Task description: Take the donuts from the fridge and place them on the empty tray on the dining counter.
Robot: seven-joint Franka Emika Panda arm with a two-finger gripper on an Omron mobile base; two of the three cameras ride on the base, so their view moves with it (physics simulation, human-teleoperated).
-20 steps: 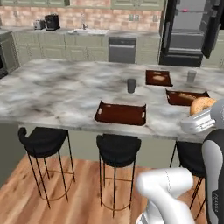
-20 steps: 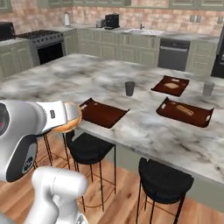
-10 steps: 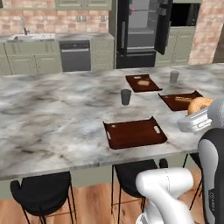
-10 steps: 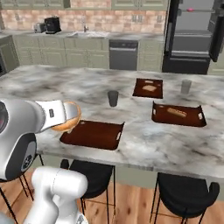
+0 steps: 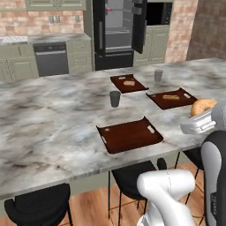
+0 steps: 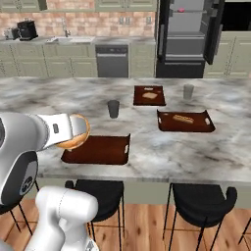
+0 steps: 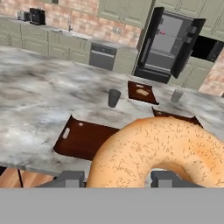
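Observation:
My gripper [image 7: 118,178] is shut on an orange-tan seeded bagel [image 7: 162,151] that looms large in the hand view. In the base views this bagel [image 5: 202,106] [image 6: 75,132] hangs at the near edge of the marble dining counter [image 5: 53,119]. The empty reddish-brown tray [image 5: 129,135] [image 6: 98,150] [image 7: 83,138] lies on the counter just ahead of it, left of the bagel in the left base view. The black fridge [image 5: 118,33] [image 6: 188,37] [image 7: 168,43] stands open at the back. A small pink thing [image 6: 182,9] sits on its upper shelf.
Two more trays with pale pastries [image 5: 128,83] [image 5: 171,97] lie farther back on the counter. A dark cup [image 5: 115,98] and a grey cup [image 5: 158,75] stand near them. Black stools [image 6: 203,198] line the counter's near side.
The base has driven along the counter, so the whole scene has shifted and the empty tray now lies closer. The bagel stays in my shut gripper.

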